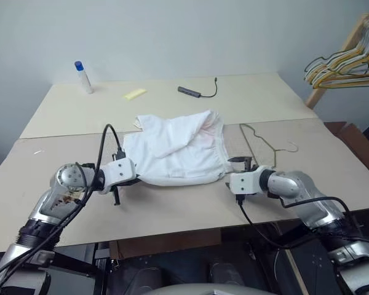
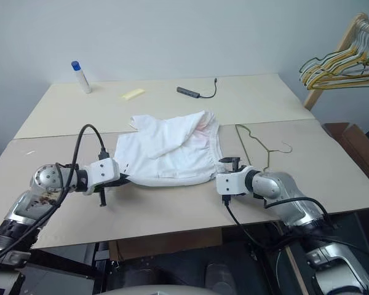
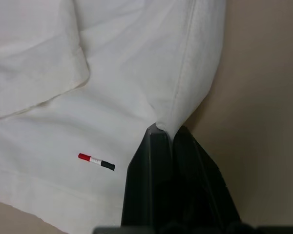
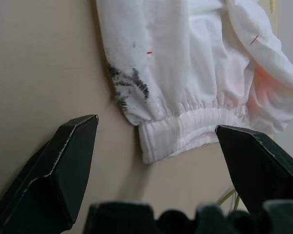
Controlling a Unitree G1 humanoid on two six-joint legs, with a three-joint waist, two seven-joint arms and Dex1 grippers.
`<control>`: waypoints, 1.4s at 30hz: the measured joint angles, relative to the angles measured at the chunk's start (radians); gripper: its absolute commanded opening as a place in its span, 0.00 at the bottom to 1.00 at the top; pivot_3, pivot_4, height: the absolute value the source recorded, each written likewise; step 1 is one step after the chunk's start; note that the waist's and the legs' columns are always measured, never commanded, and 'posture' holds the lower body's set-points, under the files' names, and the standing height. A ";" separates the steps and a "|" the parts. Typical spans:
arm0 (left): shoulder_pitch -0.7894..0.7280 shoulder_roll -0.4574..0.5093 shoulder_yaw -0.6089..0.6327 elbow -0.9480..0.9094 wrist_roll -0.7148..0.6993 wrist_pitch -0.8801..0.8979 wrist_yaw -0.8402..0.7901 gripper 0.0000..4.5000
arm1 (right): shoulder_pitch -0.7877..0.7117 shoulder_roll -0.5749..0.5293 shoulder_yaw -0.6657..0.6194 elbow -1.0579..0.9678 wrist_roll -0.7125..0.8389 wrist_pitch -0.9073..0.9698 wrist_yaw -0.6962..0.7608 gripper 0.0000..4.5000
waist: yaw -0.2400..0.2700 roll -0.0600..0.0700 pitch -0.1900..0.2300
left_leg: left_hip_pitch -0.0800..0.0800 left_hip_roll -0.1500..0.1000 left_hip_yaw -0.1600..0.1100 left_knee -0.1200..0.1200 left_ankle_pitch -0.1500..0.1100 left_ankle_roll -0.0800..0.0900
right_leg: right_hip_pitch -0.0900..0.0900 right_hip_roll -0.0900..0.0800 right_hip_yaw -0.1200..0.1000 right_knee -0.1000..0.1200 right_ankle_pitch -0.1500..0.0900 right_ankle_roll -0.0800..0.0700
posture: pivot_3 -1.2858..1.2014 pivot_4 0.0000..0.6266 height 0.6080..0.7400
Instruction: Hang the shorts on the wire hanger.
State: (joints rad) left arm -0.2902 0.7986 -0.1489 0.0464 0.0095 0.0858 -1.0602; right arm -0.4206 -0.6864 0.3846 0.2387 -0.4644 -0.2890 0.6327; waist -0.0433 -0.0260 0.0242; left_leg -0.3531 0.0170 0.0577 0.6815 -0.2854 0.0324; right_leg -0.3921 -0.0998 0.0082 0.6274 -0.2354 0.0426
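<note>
The white shorts point(image 1: 172, 153) lie crumpled on the tan table point(image 1: 172, 209), with the gathered waistband point(image 4: 185, 126) towards my right arm. My left gripper point(image 3: 167, 131) is shut on the shorts' left lower corner, pinching a fold of cloth that rises a little off the table. At the shorts' right side my right gripper point(image 4: 155, 124) stands open, its fingers either side of the waistband corner and short of it. A dark smudge point(image 4: 127, 85) and a pink stain point(image 4: 263, 87) mark the cloth. The wire hanger point(image 1: 261, 144) lies flat just right of the shorts, behind my right gripper.
At the back of the table stand a white bottle with a blue cap point(image 1: 83, 77), a yellow scrap point(image 1: 134, 93) and a dark adapter with a cable point(image 1: 194, 92). A cluster of hangers point(image 1: 344, 64) hangs on a wooden rack at the far right.
</note>
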 measured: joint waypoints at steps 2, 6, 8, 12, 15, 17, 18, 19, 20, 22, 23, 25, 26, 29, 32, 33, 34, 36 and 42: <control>0.003 0.002 0.003 -0.017 -0.004 0.008 0.000 0.01 | -0.028 0.035 0.005 0.053 -0.005 -0.026 -0.019 1.00 | -0.001 0.000 0.000 | 0.000 0.000 0.000 0.000 0.000 0.000 | 0.000 0.000 0.000 0.000 0.000 0.000 | 0.52 0.00 1.00; 0.027 0.016 0.012 -0.054 -0.015 0.028 -0.001 0.00 | -0.072 0.061 0.020 0.132 -0.020 -0.065 -0.032 0.81 | -0.001 0.000 0.000 | 0.000 0.001 0.001 0.000 0.000 0.000 | 0.000 0.001 0.001 0.001 0.000 -0.001 | 0.53 0.00 1.00; 0.034 0.020 0.018 -0.059 -0.017 0.029 0.001 0.00 | -0.076 0.062 0.026 0.159 -0.025 -0.085 -0.034 0.66 | 0.001 0.000 0.000 | 0.000 0.001 0.001 0.000 0.000 0.000 | 0.000 0.000 0.001 0.001 0.000 -0.001 | 0.53 0.00 1.00; 0.050 0.028 0.024 -0.059 -0.016 0.026 0.006 0.00 | -0.076 0.062 0.037 0.188 -0.028 -0.108 -0.033 0.34 | 0.003 0.000 0.000 | 0.000 0.001 0.001 0.000 0.000 0.000 | 0.000 0.000 0.001 0.001 0.001 -0.001 | 0.53 0.00 1.00; 0.052 0.028 0.024 -0.056 -0.016 0.024 0.011 0.00 | -0.076 0.063 0.038 0.200 -0.030 -0.117 -0.034 0.11 | 0.003 0.000 0.000 | 0.000 0.001 0.001 0.000 0.000 0.000 | -0.001 0.000 0.001 0.001 0.001 -0.001 | 0.53 0.00 1.00; 0.052 0.026 0.024 -0.051 -0.016 0.023 0.015 0.00 | -0.073 0.069 0.038 0.202 -0.030 -0.119 -0.035 0.01 | 0.003 0.000 0.000 | 0.000 0.001 0.001 0.000 0.000 0.000 | -0.001 0.000 0.001 0.001 0.001 -0.001 | 0.52 0.00 1.00; 0.052 0.024 0.024 -0.049 -0.016 0.023 0.018 0.00 | -0.072 0.069 0.038 0.201 -0.031 -0.120 -0.036 0.01 | 0.003 0.000 0.000 | 0.000 0.001 0.001 0.000 0.000 0.000 | -0.001 0.000 0.002 0.001 0.001 -0.001 | 0.52 0.00 1.00; 0.052 0.024 0.024 -0.047 -0.016 0.023 0.019 0.00 | -0.070 0.069 0.037 0.199 -0.030 -0.119 -0.036 0.01 | 0.003 0.000 0.000 | 0.000 0.001 0.001 0.000 0.000 0.000 | -0.001 0.000 0.002 0.001 0.001 -0.001 | 0.52 0.00 1.00; 0.054 0.026 0.024 -0.048 -0.017 0.022 0.013 0.00 | -0.061 0.067 0.034 0.182 -0.030 -0.115 -0.034 0.01 | 0.003 0.000 0.000 | 0.000 0.001 0.001 0.000 0.000 0.000 | -0.001 0.000 0.002 0.001 0.001 -0.001 | 0.53 0.00 1.00; 0.074 0.050 0.024 -0.059 -0.028 0.018 -0.019 0.00 | -0.025 0.057 0.024 0.118 -0.018 -0.093 -0.016 0.01 | 0.004 0.000 0.000 | -0.001 0.001 0.001 -0.001 0.000 0.000 | -0.002 0.000 0.002 0.001 0.000 -0.001 | 0.53 0.00 1.00; 0.110 0.097 0.027 -0.094 -0.046 0.012 -0.056 0.00 | 0.020 0.031 0.010 0.032 0.028 -0.063 0.030 0.01 | 0.004 0.000 0.000 | -0.003 0.001 0.001 -0.001 0.000 0.000 | -0.006 0.000 0.003 0.002 0.000 -0.001 | 0.53 0.00 1.00; 0.171 0.187 0.053 -0.151 -0.079 0.008 -0.126 0.00 | 0.098 -0.024 -0.030 -0.127 0.158 0.003 0.139 0.01 | 0.005 0.000 0.000 | -0.009 0.002 0.001 -0.001 0.000 0.000 | -0.012 0.000 0.003 0.003 0.001 -0.001 | 0.53 0.00 1.00; 0.191 0.222 0.075 -0.188 -0.107 0.017 -0.157 0.00 | 0.128 -0.053 -0.054 -0.212 0.238 0.045 0.198 0.01 | 0.007 0.000 0.001 | -0.012 0.003 0.001 -0.001 0.000 0.000 | -0.014 0.000 0.003 0.002 0.001 -0.001 | 0.53 0.00 1.00; 0.208 0.292 0.148 -0.252 -0.187 0.051 -0.231 0.00 | 0.142 -0.129 -0.132 -0.396 0.440 0.160 0.334 0.01 | 0.017 0.001 0.001 | -0.011 0.004 0.001 0.000 0.000 0.000 | -0.012 0.000 0.002 0.001 0.001 -0.001 | 0.53 0.00 1.00; 0.046 0.185 0.101 -0.176 -0.181 0.051 -0.217 0.00 | 0.002 -0.085 -0.161 -0.400 0.533 0.272 0.390 0.01 | 0.033 0.003 0.005 | 0.001 0.003 0.003 0.001 0.001 0.001 | 0.000 0.003 0.002 0.000 0.000 0.003 | 0.53 0.00 1.00; -0.034 0.119 0.069 -0.124 -0.150 0.045 -0.178 0.00 | -0.064 -0.045 -0.159 -0.371 0.534 0.290 0.388 0.01 | 0.038 0.004 0.006 | 0.001 0.002 0.003 0.002 0.003 0.001 | 0.002 0.005 0.001 -0.001 0.000 0.003 | 0.52 0.00 1.00; -0.130 0.045 0.026 -0.038 -0.101 0.030 -0.114 0.00 | -0.135 -0.011 -0.150 -0.318 0.523 0.295 0.381 0.01 | 0.044 0.004 0.006 | 0.003 0.002 0.003 0.002 0.005 0.001 | 0.005 0.008 0.002 -0.002 0.002 0.005 | 0.52 0.00 1.00; -0.303 -0.079 -0.025 0.156 0.002 -0.004 0.039 0.00 | -0.278 0.059 -0.132 -0.176 0.472 0.299 0.327 0.01 | 0.052 0.001 0.005 | 0.000 0.002 0.003 0.001 0.008 -0.002 | 0.003 0.009 0.002 -0.003 0.008 0.001 | 0.52 0.00 1.00; -1.003 -0.317 0.079 0.791 0.159 -0.093 0.834 0.00 | -0.805 0.201 -0.109 0.462 0.158 0.172 -0.310 0.01 | 0.040 -0.007 0.008 | -0.049 -0.004 -0.001 -0.001 0.022 -0.023 | -0.052 0.004 0.005 0.004 0.020 -0.002 | 0.52 0.00 1.00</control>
State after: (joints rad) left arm -1.2937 0.4819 -0.0697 0.8376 0.1681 -0.0070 -0.2263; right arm -1.2259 -0.4859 0.2752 0.7006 -0.3064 -0.1168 0.3231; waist -0.0031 -0.0330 0.0320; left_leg -0.4022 0.0133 0.0567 0.6806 -0.2635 0.0092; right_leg -0.4440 -0.0963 0.0136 0.6314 -0.2158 0.0410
